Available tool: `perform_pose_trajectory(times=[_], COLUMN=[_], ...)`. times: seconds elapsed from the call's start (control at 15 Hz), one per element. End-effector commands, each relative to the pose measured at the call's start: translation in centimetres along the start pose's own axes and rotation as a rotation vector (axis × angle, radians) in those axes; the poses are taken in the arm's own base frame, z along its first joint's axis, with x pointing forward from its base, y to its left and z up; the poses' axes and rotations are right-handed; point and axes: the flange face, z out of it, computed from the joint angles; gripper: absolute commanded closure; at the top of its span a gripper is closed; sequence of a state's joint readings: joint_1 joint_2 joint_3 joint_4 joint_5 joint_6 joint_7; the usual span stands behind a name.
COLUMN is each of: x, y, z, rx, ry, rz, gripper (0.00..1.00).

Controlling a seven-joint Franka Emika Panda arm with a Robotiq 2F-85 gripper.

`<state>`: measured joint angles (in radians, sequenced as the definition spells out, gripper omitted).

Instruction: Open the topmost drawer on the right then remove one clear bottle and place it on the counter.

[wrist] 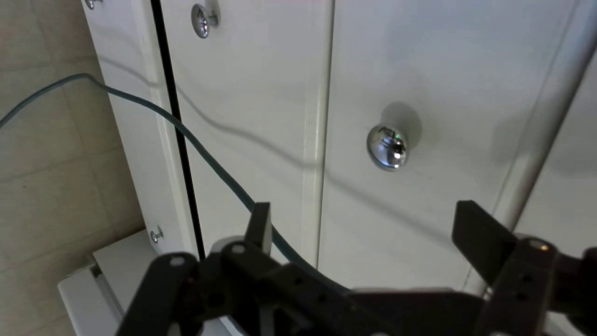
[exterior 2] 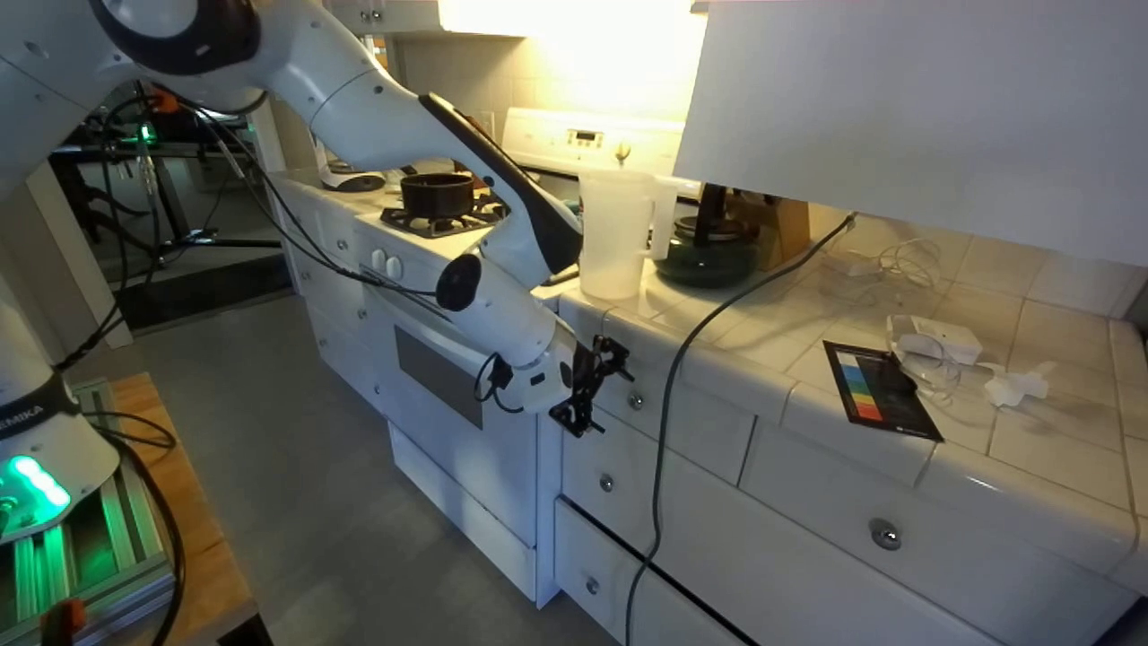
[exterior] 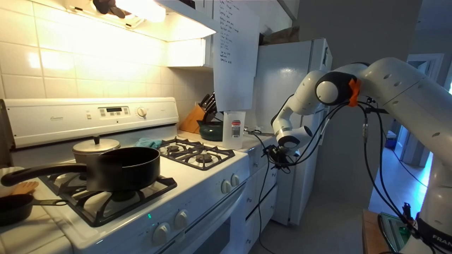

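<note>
White and flat-fronted, the uppermost drawer [exterior 2: 704, 426] sits closed right beside the stove [exterior 2: 466, 467], tucked under the tiled lip of the worktop [exterior 2: 753, 336]. Two more fronts sit beneath it, a dark gap running along the top edge of the lowest drawer [exterior 2: 583, 547].

The hand [wrist: 364, 210] is in front of the uppermost drawer, its fingers [wrist: 480, 233] spread wide and released. In the wrist view the round knob [wrist: 387, 147] shows ahead of the tips — apart from both fingers, with flat front all around it. In that view one finger overlaps the drawer's top edge and the other covers part of the front below.

A dark cable [wrist: 219, 168] takes up some of this room: it slants over the worktop's edge, hangs down past the drawers, and in the wrist view passes behind one finger.

On the worktop, a frosted jug [exterior 2: 614, 233] stands upright at the stove end, close to the front edge, with a dark green kettle [exterior 2: 708, 260] further in. Farther along, a colour chart [exterior 2: 897, 404] lies near the front edge; pale tile stretches between it and the jug — with the cable slanting across. Grey floor [exterior 2: 332, 502] spreads in a broad strip between the stove and the arm's base [exterior 2: 81, 458].
</note>
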<state>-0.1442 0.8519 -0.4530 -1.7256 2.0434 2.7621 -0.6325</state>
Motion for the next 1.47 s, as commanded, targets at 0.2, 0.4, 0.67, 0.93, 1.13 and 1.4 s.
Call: perform_pose_trajectory(times=[0.2, 0.4, 0.67, 0.93, 1.13, 1.4], x=[-0.6, -0.7, -0.4, -1.3, -2.1, -3.2], y=[0.9, 1.2, 0.9, 1.2, 1.5, 4.3], z=[1.8, 2.2, 2.2, 3.2, 3.6, 3.1], rx=[-0.029, -0.036, -0.015, -0.013, 0.021, 0.065], ry=[0.014, 0.016, 0.034, 0.017, 0.057, 0.096], rz=[-0.006, -0.008, -0.038, -0.093, -0.111, -0.038], gripper=[0.00, 0.00, 0.00, 0.00, 0.00, 0.00])
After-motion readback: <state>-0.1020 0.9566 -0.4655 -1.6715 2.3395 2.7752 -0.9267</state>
